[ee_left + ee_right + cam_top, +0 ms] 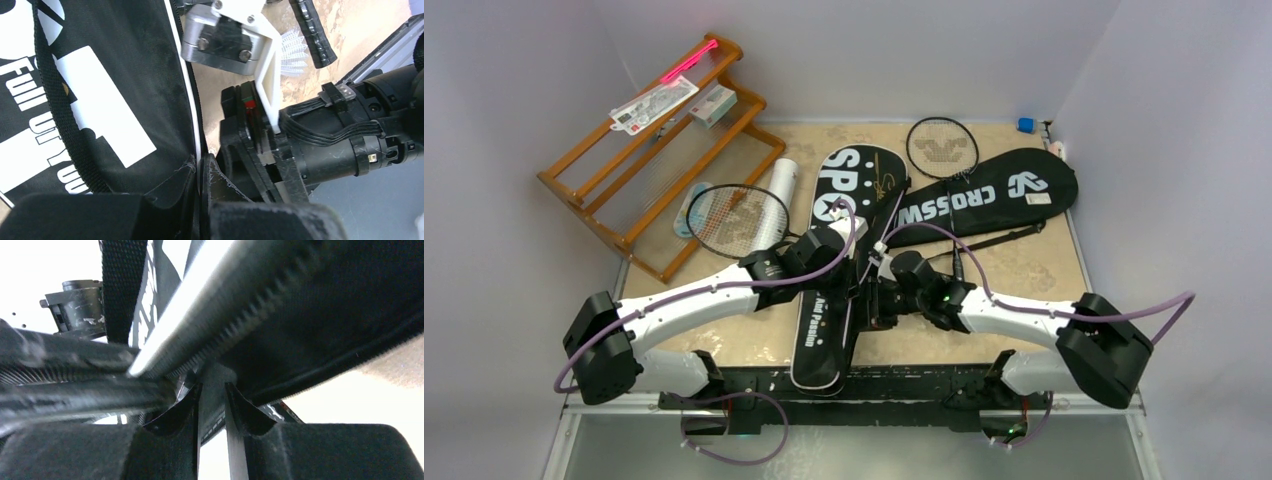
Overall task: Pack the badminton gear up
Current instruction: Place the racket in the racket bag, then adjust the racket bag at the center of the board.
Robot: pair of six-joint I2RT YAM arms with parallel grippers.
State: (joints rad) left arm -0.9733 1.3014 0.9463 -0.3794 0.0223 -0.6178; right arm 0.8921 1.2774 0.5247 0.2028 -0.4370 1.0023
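We see the long black bag [822, 335] lying down the middle of the tabletop [1024, 275], wide end toward the top of the frame and narrow end by the arm bases at the bottom. Both arms meet at its right-hand edge, about midway along. In the left wrist view the left end effector [200, 167] is pressed together at bottom centre. The bag's white-piped edge runs down into the seam between its fingers, so it pinches that edge, and the lettered panel fills the left of that frame. In the right wrist view the right end effector [212, 390] stands narrow, its fingers a slit apart with nothing between them, next to the same bag's zip edge, whose teeth slant toward the upper right. The second bag [994, 195] lies at the upper right with a racket [942, 147] head just above it. Another racket [737, 220] and the white tube [781, 183] lie left of centre beside the orange rack [602, 228]. A shuttlecock [292, 50] shows at the upper right of the left wrist view.
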